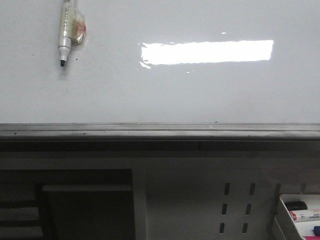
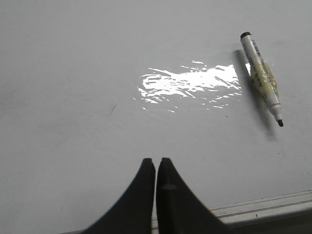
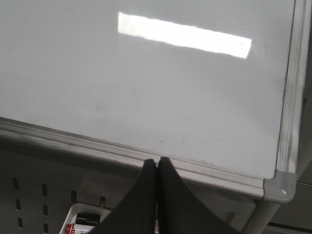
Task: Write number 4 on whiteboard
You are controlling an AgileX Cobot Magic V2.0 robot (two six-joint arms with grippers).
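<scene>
White board: the large glossy whiteboard (image 1: 160, 95) filled the upper front view, blank, no number 4 drawn.
Marker: a slim white uncapped marker with a black tip (image 1: 66, 31) lay at upper left, tip toward the grey ledge (image 1: 160, 131).
Left tool (image 2: 156, 163): fingers together, empty, near the ledge.
Right tool (image 3: 157, 163): together, empty.
Step advice: probably open the left tool, grip the marker mid-barrel, square to it.

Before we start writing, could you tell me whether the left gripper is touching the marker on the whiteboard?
Apart. In the left wrist view the left gripper, fingers together, points at bare whiteboard, while the marker lies well off to one side with clear board between them.
</scene>
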